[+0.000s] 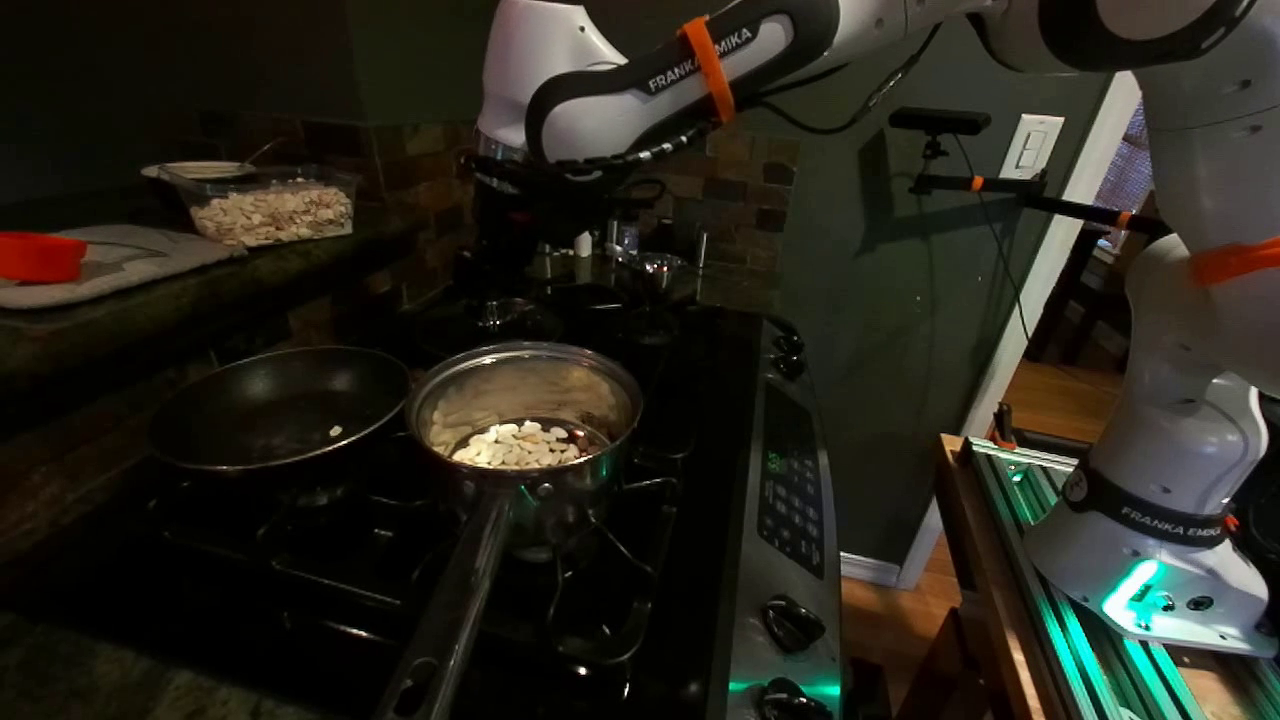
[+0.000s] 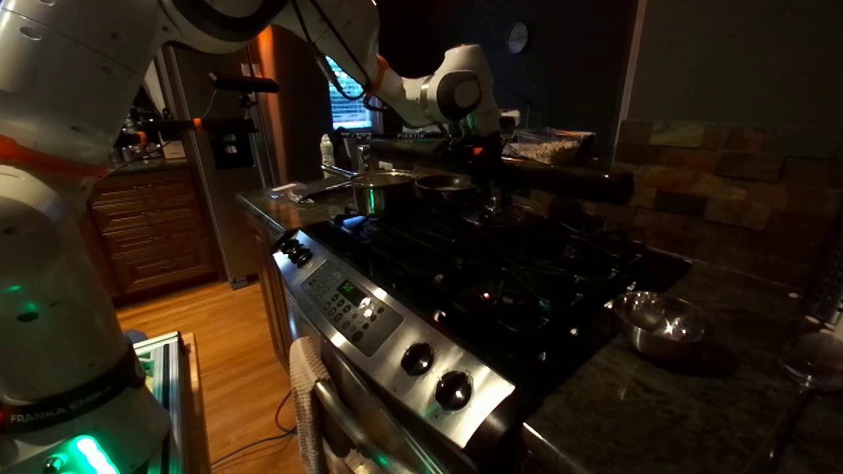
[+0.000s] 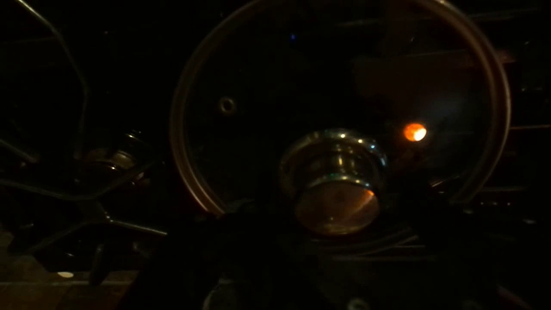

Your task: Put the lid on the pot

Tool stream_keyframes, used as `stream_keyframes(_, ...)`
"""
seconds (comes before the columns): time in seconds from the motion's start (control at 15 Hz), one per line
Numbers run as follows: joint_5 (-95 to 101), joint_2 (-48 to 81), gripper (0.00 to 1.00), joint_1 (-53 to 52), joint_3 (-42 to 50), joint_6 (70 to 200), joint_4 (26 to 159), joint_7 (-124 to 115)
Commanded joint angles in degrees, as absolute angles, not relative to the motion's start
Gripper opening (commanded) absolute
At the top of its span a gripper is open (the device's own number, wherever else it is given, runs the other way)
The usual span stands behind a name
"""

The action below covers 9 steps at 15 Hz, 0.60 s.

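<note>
- Wrist view near-black; fingers [image 3: 241,237] just silhouettes, covering parts of the rim of the glass lid [image 3: 340,105]; top of rim cut off.
- Fingers lost in shadow in both exterior views.
- Fingers look spread, lid's metal knob [image 3: 338,202] between them; contact unclear.
- Lid on stove surface [image 1: 708,410]; black frying pan [image 1: 275,405] near lid.

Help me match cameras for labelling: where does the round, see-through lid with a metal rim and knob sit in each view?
In an exterior view: lid left of and slightly above centre, beyond the long-handled steel saucepan.
In an exterior view: lid right of and slightly above centre.
In the wrist view: lid large, right of centre, top edge cropped.
Shared landmark: black stove grates, dimly visible throughout.
</note>
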State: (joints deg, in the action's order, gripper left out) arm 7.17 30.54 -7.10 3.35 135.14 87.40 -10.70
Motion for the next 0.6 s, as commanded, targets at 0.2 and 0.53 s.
stream_keyframes(0.2,8.46,30.79,0.40,-7.60,3.50,132.99,86.07,-12.44)
stream_keyframes(0.53,8.69,30.40,0.23,-7.62,3.51,132.99,86.25,-12.39)
